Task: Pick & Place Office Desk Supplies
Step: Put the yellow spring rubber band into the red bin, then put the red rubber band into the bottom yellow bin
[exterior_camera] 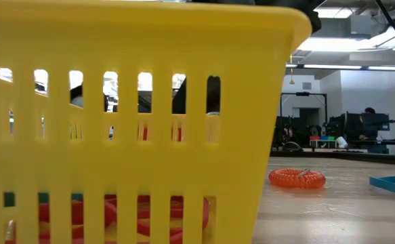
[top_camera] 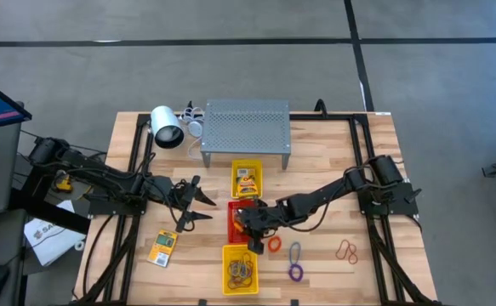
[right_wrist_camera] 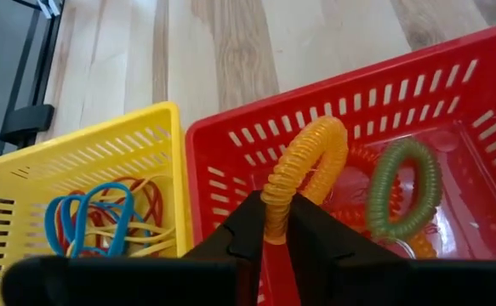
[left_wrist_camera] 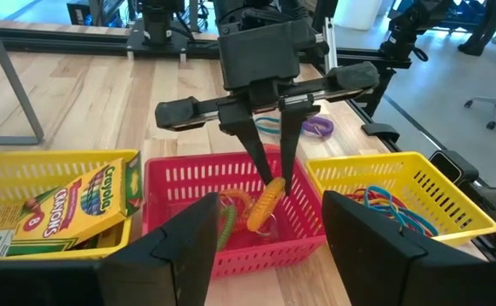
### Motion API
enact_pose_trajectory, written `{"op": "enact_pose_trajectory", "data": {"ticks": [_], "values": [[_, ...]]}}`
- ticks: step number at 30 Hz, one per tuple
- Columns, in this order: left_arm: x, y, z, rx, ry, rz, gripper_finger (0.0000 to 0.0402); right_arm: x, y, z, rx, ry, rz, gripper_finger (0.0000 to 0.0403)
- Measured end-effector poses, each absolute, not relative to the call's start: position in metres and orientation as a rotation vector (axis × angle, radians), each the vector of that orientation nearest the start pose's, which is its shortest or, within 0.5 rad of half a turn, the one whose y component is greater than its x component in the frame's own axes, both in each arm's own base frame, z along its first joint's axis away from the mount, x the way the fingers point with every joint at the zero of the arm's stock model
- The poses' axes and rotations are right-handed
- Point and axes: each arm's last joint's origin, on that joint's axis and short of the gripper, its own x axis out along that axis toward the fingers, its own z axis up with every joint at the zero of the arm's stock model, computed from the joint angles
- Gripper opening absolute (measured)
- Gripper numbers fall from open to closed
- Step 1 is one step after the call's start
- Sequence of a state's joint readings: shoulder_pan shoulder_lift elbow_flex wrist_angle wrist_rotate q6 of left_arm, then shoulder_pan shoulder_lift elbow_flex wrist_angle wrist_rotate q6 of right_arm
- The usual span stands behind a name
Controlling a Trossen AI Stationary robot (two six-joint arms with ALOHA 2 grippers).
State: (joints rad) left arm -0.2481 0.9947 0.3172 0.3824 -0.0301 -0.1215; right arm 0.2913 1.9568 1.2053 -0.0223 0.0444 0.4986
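Nearest to the camera, in the right wrist view, the right gripper (right_wrist_camera: 275,223) had its fingers closed on an orange coil ring (right_wrist_camera: 303,170), hanging inside the red tray (right_wrist_camera: 230,136), beside a green coil ring (right_wrist_camera: 409,187) lying on its bottom. I judged the sorting about half done. The near yellow tray (top_camera: 240,252) held a tangle of rubber bands (right_wrist_camera: 103,212), and the far yellow tray (left_wrist_camera: 26,161) held a crayon box (left_wrist_camera: 77,200). On the table I could see 1 card packet (top_camera: 162,247), 1 orange ring (top_camera: 275,245), a blue loop, a purple ring (top_camera: 295,262) and a brown loop (top_camera: 346,250) left. My left gripper (top_camera: 198,204) waited open, near the red tray.
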Motion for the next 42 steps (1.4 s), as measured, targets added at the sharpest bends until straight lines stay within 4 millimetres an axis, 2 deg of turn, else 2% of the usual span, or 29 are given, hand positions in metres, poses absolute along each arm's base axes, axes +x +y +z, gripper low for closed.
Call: {"op": "enact_pose_trajectory", "data": {"ticks": [5, 27, 32, 42], "values": [[0.191, -0.048, 0.190, -0.079, 0.305, -0.198, 0.0205, 0.392, 0.116, 0.157, 0.342, 0.802, 0.038, 0.0055], [0.191, -0.048, 0.190, -0.079, 0.306, -0.195, 0.0205, 0.394, 0.108, 0.157, 0.300, 0.797, 0.065, 0.0063], [0.191, -0.048, 0.190, -0.078, 0.306, -0.196, 0.0205, 0.395, 0.105, 0.160, 0.315, 0.809, 0.088, 0.0097], [0.191, -0.048, 0.190, -0.078, 0.306, -0.196, 0.0205, 0.404, 0.102, 0.182, 0.241, 0.848, 0.114, 0.0191]]}}
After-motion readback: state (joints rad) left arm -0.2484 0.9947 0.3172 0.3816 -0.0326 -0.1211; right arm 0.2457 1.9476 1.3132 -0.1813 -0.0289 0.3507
